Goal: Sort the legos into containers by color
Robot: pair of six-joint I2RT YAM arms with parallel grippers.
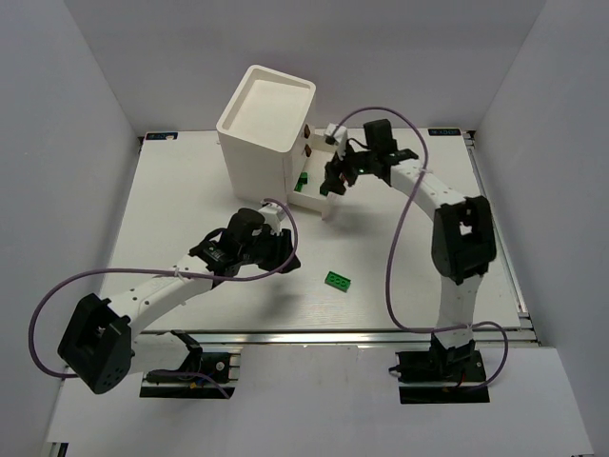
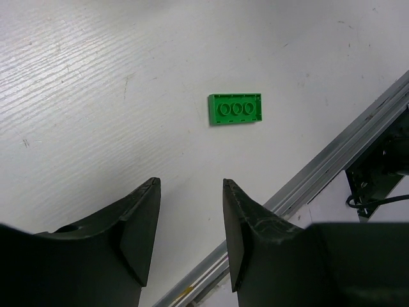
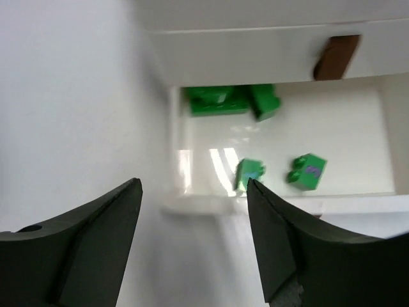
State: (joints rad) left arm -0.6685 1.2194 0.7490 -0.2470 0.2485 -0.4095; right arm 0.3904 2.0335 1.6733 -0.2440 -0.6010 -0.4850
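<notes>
One green lego (image 1: 339, 280) lies flat on the table between the arms; it also shows in the left wrist view (image 2: 235, 109), ahead of my open, empty left gripper (image 2: 191, 192). The white cabinet (image 1: 264, 122) stands at the back with its bottom drawer (image 3: 281, 201) pulled out. Several green legos (image 3: 220, 101) lie in that drawer, two small ones (image 3: 308, 171) near its front wall. My right gripper (image 3: 193, 188) is open and empty, just above the drawer's front edge. In the top view my left gripper (image 1: 282, 249) is left of the loose lego and my right gripper (image 1: 335, 183) is over the drawer.
Two dark brown knobs (image 1: 307, 139) mark the shut upper drawers; one knob (image 3: 335, 56) shows in the right wrist view. A metal rail (image 2: 332, 160) runs along the table's near edge. Purple cables loop beside both arms.
</notes>
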